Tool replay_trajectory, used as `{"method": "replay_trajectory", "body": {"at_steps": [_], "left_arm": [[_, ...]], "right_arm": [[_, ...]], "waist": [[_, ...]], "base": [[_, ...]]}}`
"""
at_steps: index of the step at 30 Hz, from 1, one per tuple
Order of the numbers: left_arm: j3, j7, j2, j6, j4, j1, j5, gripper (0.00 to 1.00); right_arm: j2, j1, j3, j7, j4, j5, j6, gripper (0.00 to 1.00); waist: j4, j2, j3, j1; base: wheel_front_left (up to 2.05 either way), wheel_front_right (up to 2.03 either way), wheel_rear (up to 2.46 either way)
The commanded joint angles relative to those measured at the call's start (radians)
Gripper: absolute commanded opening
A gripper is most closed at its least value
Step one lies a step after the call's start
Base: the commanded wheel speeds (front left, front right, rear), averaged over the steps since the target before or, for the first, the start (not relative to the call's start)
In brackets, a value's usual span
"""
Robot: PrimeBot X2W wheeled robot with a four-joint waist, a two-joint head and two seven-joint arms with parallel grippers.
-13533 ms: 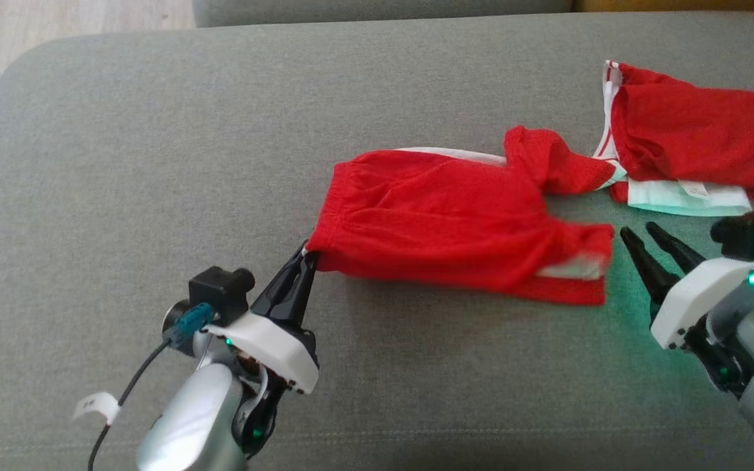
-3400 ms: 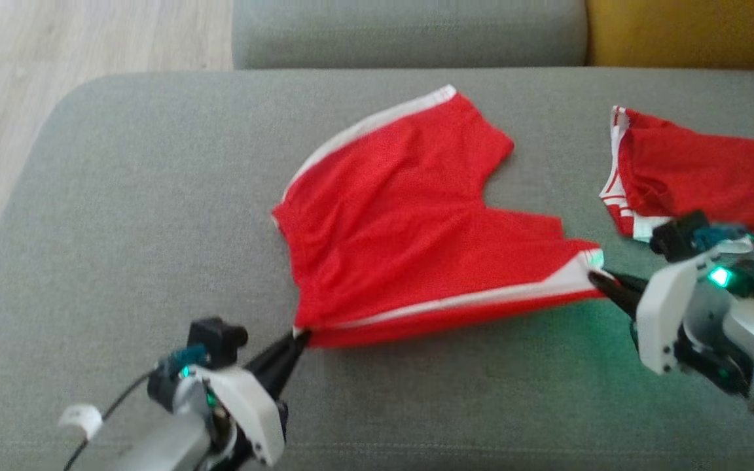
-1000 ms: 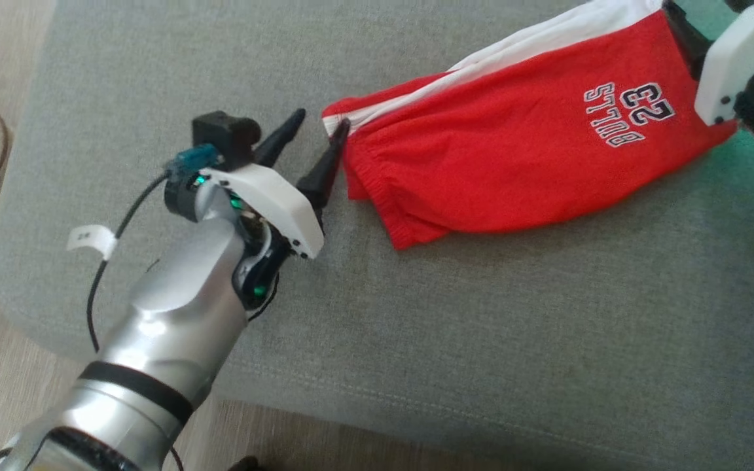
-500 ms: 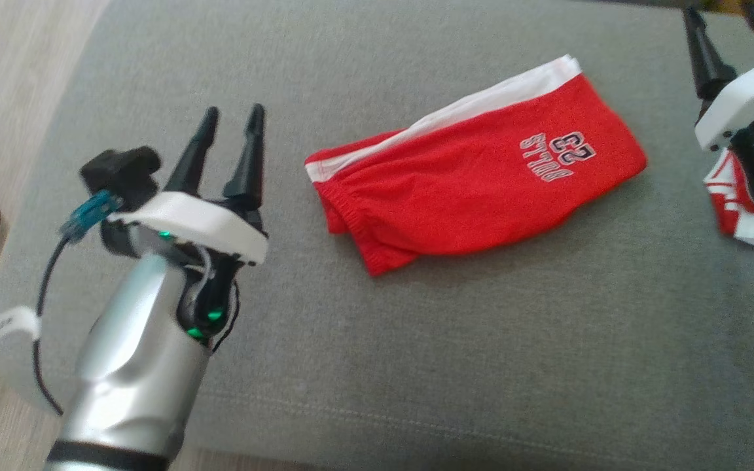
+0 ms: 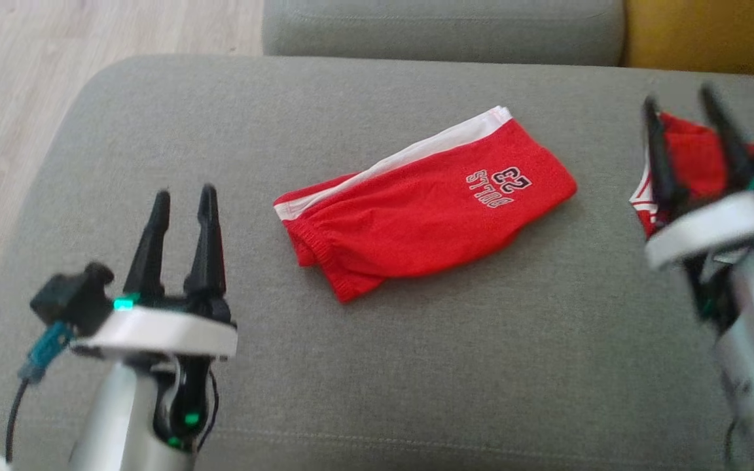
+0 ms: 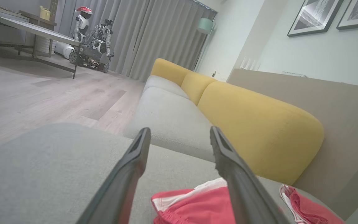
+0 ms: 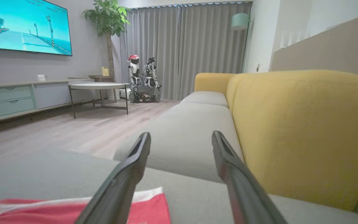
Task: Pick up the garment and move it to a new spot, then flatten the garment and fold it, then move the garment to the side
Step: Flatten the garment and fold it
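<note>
Head view: garment (image 5: 416,229) lies right of left gripper (image 5: 184,192), apparently untouched.

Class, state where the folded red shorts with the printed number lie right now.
In the head view the folded red shorts lie mid-cushion on the grey sofa seat, between the left gripper and the right gripper, apart from both.
</note>
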Motion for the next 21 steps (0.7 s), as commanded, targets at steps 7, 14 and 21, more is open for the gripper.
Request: {"method": "replay_trajectory", "body": {"at_steps": [7,14,21], "left_arm": [[0.036,-0.008,-0.003,-0.023,-0.052,0.069,0.105,1.0],[0.018,-0.008,-0.004,-0.029,-0.051,0.117,0.135,1.0],[0.005,-0.008,-0.004,-0.014,-0.066,0.1,0.11,1.0]], "right_arm": [[0.146,0.215,-0.13,-0.011,-0.192,-0.179,0.007,1.0],[0.216,0.317,-0.187,-0.009,-0.235,-0.288,0.007,1.0],[0.241,0.329,-0.206,0.013,-0.237,-0.317,0.007,1.0]], "waist": [[-0.034,-0.0001,-0.024,0.0001],[-0.045,-0.0001,-0.021,0.0001],[-0.036,-0.0001,-0.005,0.0001]], "base": [[0.0,0.0,0.0],[0.0,0.0,0.0],[0.0,0.0,0.0]]}}
